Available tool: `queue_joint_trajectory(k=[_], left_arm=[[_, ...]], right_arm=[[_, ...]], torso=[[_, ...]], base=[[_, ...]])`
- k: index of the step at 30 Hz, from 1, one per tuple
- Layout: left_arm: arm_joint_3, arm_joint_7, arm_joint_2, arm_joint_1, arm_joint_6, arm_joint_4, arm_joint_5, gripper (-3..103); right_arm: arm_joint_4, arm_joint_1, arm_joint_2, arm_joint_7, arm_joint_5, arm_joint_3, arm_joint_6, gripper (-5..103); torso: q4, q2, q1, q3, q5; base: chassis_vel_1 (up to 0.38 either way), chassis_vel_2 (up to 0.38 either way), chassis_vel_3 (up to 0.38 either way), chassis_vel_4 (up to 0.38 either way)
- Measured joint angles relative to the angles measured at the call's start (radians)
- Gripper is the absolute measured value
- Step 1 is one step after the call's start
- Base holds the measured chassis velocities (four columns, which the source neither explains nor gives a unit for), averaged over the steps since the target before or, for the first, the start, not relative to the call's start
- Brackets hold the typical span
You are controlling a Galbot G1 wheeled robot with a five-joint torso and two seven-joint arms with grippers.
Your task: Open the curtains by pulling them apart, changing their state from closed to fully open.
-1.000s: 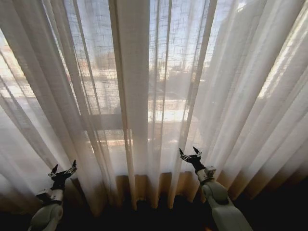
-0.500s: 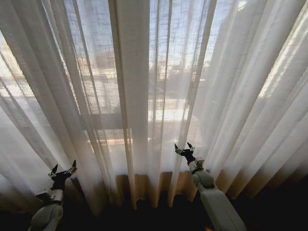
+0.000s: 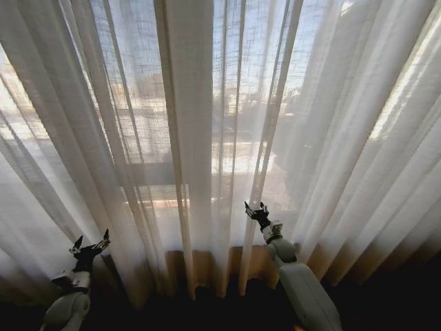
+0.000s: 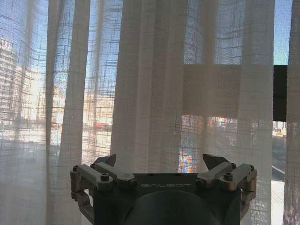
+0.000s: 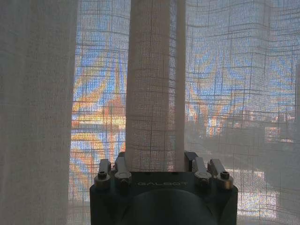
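Note:
The sheer cream curtains (image 3: 186,103) hang shut across the whole window in many vertical pleats. My right gripper (image 3: 255,209) is raised just right of centre, open, against a narrow pleat. In the right wrist view that pleat (image 5: 152,93) stands between the spread jaws of the right gripper (image 5: 155,159). My left gripper (image 3: 89,243) is held low at the far left, open and empty. In the left wrist view the left gripper (image 4: 159,161) faces the curtains (image 4: 150,93) with a gap between them.
A dark strip of floor (image 3: 207,310) runs under the curtain hems. A horizontal window bar (image 3: 155,174) shows through the fabric, and a dark window frame (image 4: 280,93) stands at one edge of the left wrist view. Buildings show faintly outside.
My right gripper has moved left and forward, up to the pleat near the centre. The left arm has not moved.

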Motion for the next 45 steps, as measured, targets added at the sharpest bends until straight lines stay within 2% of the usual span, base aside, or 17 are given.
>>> queue_joint_trajectory(k=[1,2,5,7,10,11,14,20,34,45], left_arm=[[0.000,0.000,0.000,0.000,0.000,0.000,0.000,100],[0.000,0.000,0.000,0.000,0.000,0.000,0.000,100],[0.000,0.000,0.000,0.000,0.000,0.000,0.000,100],[0.000,0.000,0.000,0.000,0.000,0.000,0.000,100],[0.000,0.000,0.000,0.000,0.000,0.000,0.000,100],[0.000,0.000,0.000,0.000,0.000,0.000,0.000,100],[0.000,0.000,0.000,0.000,0.000,0.000,0.000,100],[0.000,0.000,0.000,0.000,0.000,0.000,0.000,100],[0.000,0.000,0.000,0.000,0.000,0.000,0.000,100],[0.000,0.000,0.000,0.000,0.000,0.000,0.000,100]], right_arm=[[0.002,0.000,0.000,-0.001,0.000,0.000,0.000,52],[0.003,-0.001,0.000,-0.001,0.000,0.001,0.000,52],[0.009,-0.007,-0.001,-0.005,0.003,0.005,0.000,36],[0.010,-0.008,-0.001,-0.005,0.004,0.006,0.000,36],[0.017,-0.015,-0.001,-0.022,0.024,0.016,0.004,20],[0.017,-0.015,-0.001,-0.022,0.024,0.016,0.004,20],[0.013,-0.017,0.003,-0.039,0.036,0.031,0.037,4],[0.011,-0.023,-0.007,-0.074,0.054,0.042,0.054,0],[0.024,-0.040,-0.022,-0.101,0.086,0.065,0.045,0],[0.026,-0.050,-0.037,-0.119,0.103,0.091,0.047,0]], torso=[[0.0001,0.000,0.000,0.000,-0.0001],[0.0001,0.000,0.000,0.000,-0.0001],[0.0001,0.000,0.000,0.000,-0.0001],[0.0000,0.000,0.000,0.000,0.0000],[0.0001,0.000,0.000,0.000,0.0000],[0.0001,0.000,0.000,0.000,0.0000],[0.0001,0.000,0.000,0.000,-0.0001],[0.0001,0.000,0.000,0.000,0.0000],[0.0002,0.000,0.000,0.000,-0.0001],[0.0000,0.000,0.000,0.000,-0.0001]], base=[[0.000,0.000,0.000,0.000],[0.000,0.000,0.000,0.000],[0.000,0.000,0.000,0.000],[0.000,0.000,0.000,0.000],[0.000,0.000,0.000,0.000],[0.000,0.000,0.000,0.000],[0.000,0.000,0.000,0.000],[0.000,0.000,0.000,0.000],[-0.010,-0.016,0.016,0.014],[-0.184,-0.178,0.173,0.173]])
